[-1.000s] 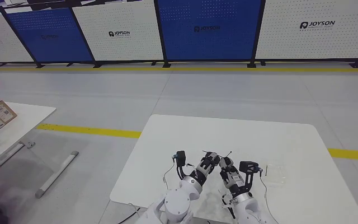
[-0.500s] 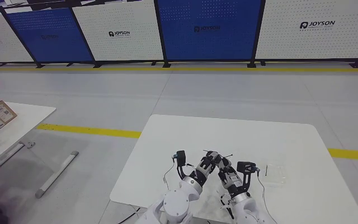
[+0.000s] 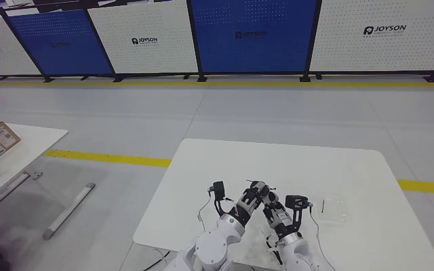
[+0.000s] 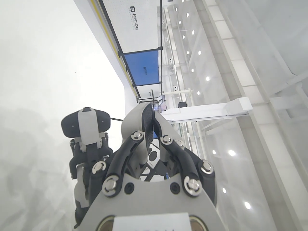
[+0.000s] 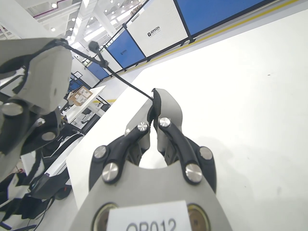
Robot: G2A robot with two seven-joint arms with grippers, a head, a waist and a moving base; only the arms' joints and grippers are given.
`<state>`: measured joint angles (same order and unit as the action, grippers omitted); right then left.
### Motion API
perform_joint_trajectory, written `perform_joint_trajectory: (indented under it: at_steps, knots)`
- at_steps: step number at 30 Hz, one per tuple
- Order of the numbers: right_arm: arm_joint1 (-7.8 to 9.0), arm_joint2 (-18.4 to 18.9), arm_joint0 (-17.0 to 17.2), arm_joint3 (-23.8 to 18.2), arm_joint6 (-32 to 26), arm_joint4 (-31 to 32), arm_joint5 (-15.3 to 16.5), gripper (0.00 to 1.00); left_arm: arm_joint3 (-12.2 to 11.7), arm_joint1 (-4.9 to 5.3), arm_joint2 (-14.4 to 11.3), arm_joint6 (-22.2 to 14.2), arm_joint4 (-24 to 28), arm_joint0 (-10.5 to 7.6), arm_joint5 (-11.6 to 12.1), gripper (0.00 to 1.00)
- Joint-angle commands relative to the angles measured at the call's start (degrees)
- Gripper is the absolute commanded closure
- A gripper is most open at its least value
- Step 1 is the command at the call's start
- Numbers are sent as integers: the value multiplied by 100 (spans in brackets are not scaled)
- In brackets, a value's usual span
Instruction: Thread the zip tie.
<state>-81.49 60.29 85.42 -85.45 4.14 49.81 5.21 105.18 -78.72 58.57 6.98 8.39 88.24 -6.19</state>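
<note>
Since a second ago your right arm point(image 3: 286, 223) has drawn in a little toward the left arm point(image 3: 234, 215), so the two wrists now stand closer together above the near edge of the table point(image 3: 305, 162). The left arm has hardly shifted. A clear tray point(image 3: 333, 210) lies on the table just beside the right arm, on its outer side.

Both grippers are raised off the tabletop, nearly tip to tip. Your right gripper point(image 5: 153, 97) is pinched together on the zip tie point(image 5: 125, 82). The black strap leaves its tips and runs fairly straight across to the left gripper point(image 4: 152, 109). That gripper's fingers are likewise closed on a thin black strand, with a short bit poking out past the tips. Near the left gripper a small dark lump point(image 5: 93, 46) stands off the strap on a short stub. I take it for the head end, but I cannot tell whether the tail has entered it.

You look to be at the fine alignment, so keep the moves small. Hold one end quite still and bring only the other to it. Line the tail up square with the slot before you push, since a strap fed at an angle will buckle. Keep the grip close to the free tip so it stays stiff, and don't pull the span so tight that it slips from either pinch. Mind the tray as the right elbow swings.
</note>
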Motion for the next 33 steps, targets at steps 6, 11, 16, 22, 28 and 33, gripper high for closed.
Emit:
perform_joint_trajectory:
  at_steps: [6,11,16,22,28,33]
  knots:
    - [1,1,-14,36,5,-17,26,100,66,4,-3,20,-38,40,43,100]
    - [1,4,-28,68,-6,-27,32,100,98,7,0,27,-44,67,83,100]
    - [1,5,-40,100,-9,-42,36,100,140,11,1,32,-65,101,115,100]
    - [-1,5,-53,115,-11,-85,60,58,77,10,38,89,-35,85,90,100]
    - [27,174,72,2,156,-305,289,0,-102,-16,115,315,67,-58,62,100]
    - [78,469,304,-170,420,-571,552,0,-229,-34,259,566,169,-148,127,100]
